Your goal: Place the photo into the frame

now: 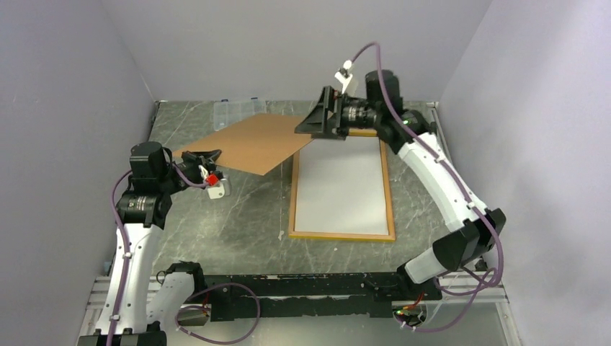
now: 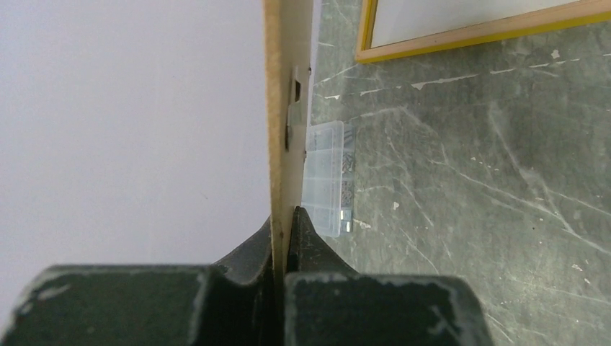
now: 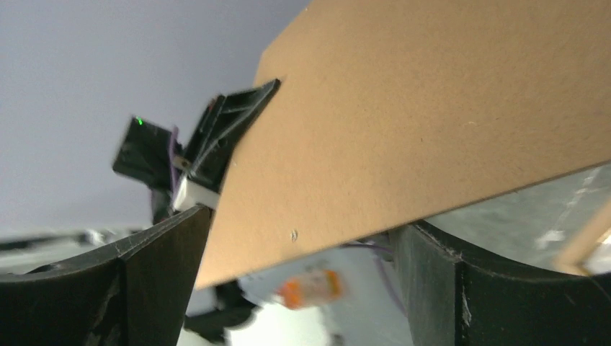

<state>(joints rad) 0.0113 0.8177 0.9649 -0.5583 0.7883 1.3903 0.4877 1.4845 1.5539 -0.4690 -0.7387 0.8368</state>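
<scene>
Overhead, the yellow-bordered rectangular frame (image 1: 341, 235) lies flat, pale sheet (image 1: 339, 187) inside, beside a tilted brown board (image 1: 252, 144). Left wrist: my left gripper (image 2: 282, 223) clamps the board's edge. Right wrist: my right gripper (image 3: 302, 252) gapes, so the board could twist loose.

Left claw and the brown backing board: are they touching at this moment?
Touching. The left wrist view shows the left claw shut on the backing board, with the board's thin edge pinched between the two dark tips and no gap on either side.

The backing board (image 1: 248, 144) looks like matt brown fibreboard. The tabletop (image 1: 230, 216) is smooth, marble-patterned and a little glossy. The frame (image 1: 342, 236) looks wooden, and the box (image 2: 326, 176) is clear plastic.
</scene>
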